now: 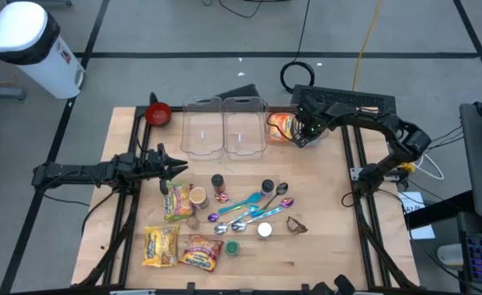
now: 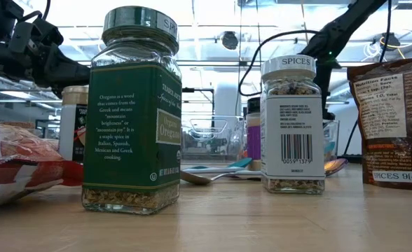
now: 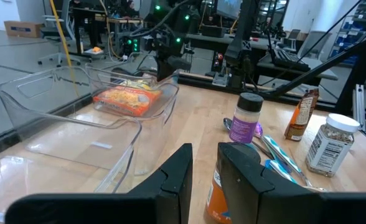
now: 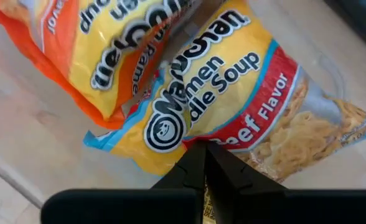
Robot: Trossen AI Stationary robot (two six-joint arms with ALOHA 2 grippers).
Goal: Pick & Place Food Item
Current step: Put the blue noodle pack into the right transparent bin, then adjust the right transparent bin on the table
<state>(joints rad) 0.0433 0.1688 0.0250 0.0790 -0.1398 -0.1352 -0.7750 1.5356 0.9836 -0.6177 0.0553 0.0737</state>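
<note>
Two ramen packets lie in a clear container (image 1: 284, 127) at the table's far right. One is an orange packet (image 4: 102, 43). The other is a yellow, red and blue beef-flavour packet (image 4: 233, 93), which lies partly under the orange one. My right gripper (image 1: 304, 131) is down in this container, its fingers (image 4: 205, 162) shut at the beef packet's edge. My left gripper (image 1: 175, 168) hovers open and empty at the table's left, pointing toward the right edge. Its fingers (image 3: 205, 174) show apart in the left wrist view. My right gripper meets the beef ramen packet at the middle of one long edge (image 4: 198, 140), coming from above and pointing down. The fingers are closed together there and hide the contact itself. The packet lies flat on the container's floor, partly under the orange packet.
Two more clear containers (image 1: 202, 127) (image 1: 243, 127) stand at the far middle, with a red bowl (image 1: 158, 114) to their left. Spice jars (image 1: 218, 182), spoons (image 1: 249, 203), a cup (image 1: 197, 197) and more packets (image 1: 179, 248) crowd the table's near middle.
</note>
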